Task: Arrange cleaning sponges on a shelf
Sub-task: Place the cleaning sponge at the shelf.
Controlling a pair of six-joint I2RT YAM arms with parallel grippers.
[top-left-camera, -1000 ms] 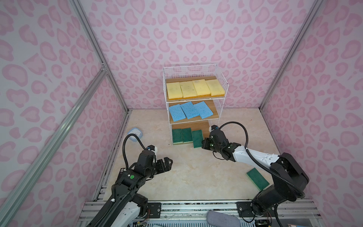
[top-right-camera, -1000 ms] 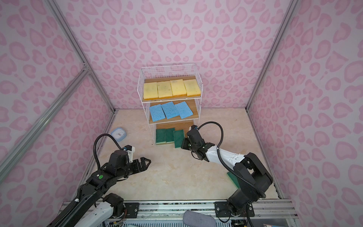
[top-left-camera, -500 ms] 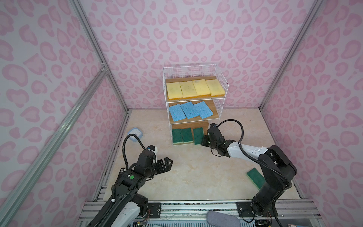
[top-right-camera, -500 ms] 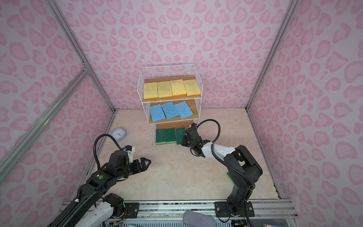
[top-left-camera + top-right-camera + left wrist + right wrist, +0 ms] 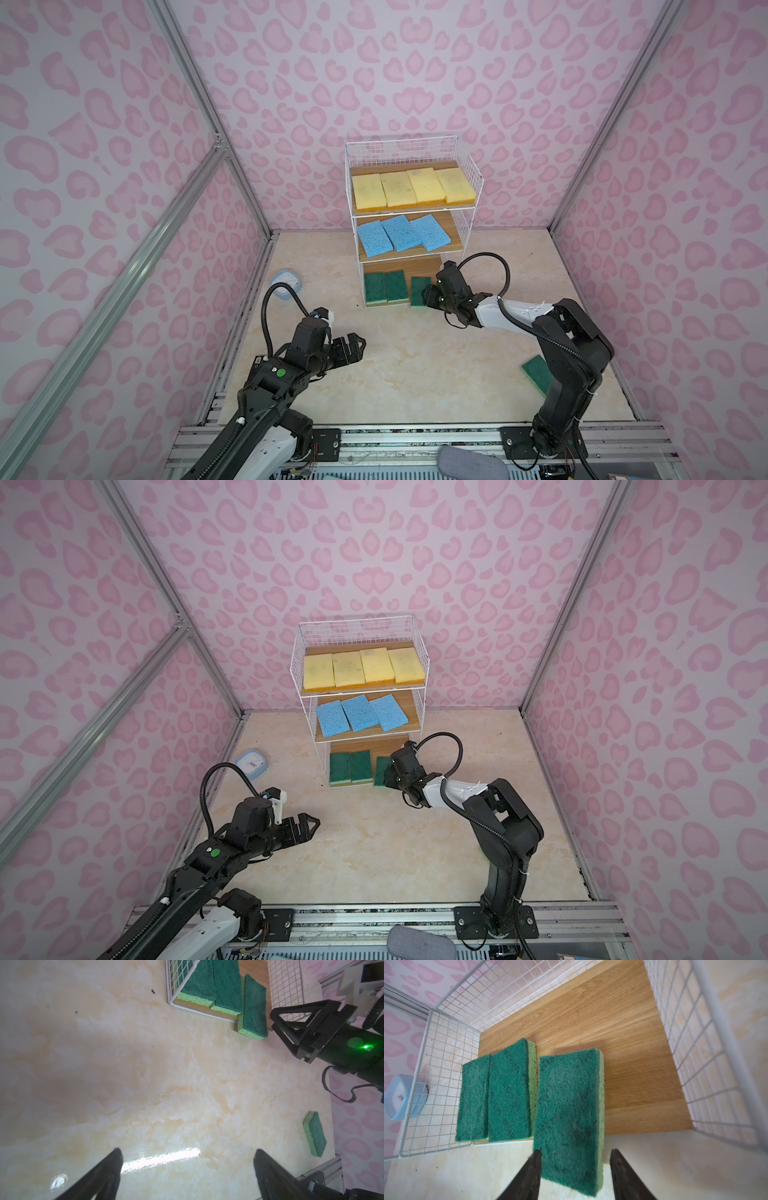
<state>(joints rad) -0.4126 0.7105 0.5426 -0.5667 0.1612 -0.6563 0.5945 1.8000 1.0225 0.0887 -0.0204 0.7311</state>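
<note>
A white wire shelf (image 5: pixel 401 151) with three wooden tiers stands against the back wall of a pink-patterned booth. Four yellow sponges (image 5: pixel 413 189) lie side by side on the top tier. Three blue sponges (image 5: pixel 401 232) lie on the middle one, slightly fanned. Two green sponges (image 5: pixel 384 286) lie flat and touching on the left of the bottom tier.

The right arm (image 5: pixel 515 318) rises from its base on the near rail and bends sharply at a raised elbow. Its white forearm reaches down and forward to the open front of the bottom tier. The right gripper (image 5: pixel 428 297) sits low there, pointing into the shelf. In its wrist view its jaws stand apart on either side of the near end of a third green sponge (image 5: pixel 569 1118). One finger (image 5: pixel 533 1167) is against the sponge's edge, and the other has a visible gap beside it. The sponge's far end lies on the bottom board just beside the pair. Its near end juts past the board's front edge, and I cannot tell whether that end touches the tabletop (image 5: pixel 415 365).

The left arm (image 5: pixel 270 386) stretches low and forward from the near left. The left gripper (image 5: pixel 355 349) hovers over bare tabletop with its jaws spread wide and nothing between them, well apart from the shelf.

A fourth green sponge (image 5: pixel 536 374) lies on the tabletop near the right arm's base. A small light-blue clock (image 5: pixel 286 284) sits on the tabletop left of the shelf.
</note>
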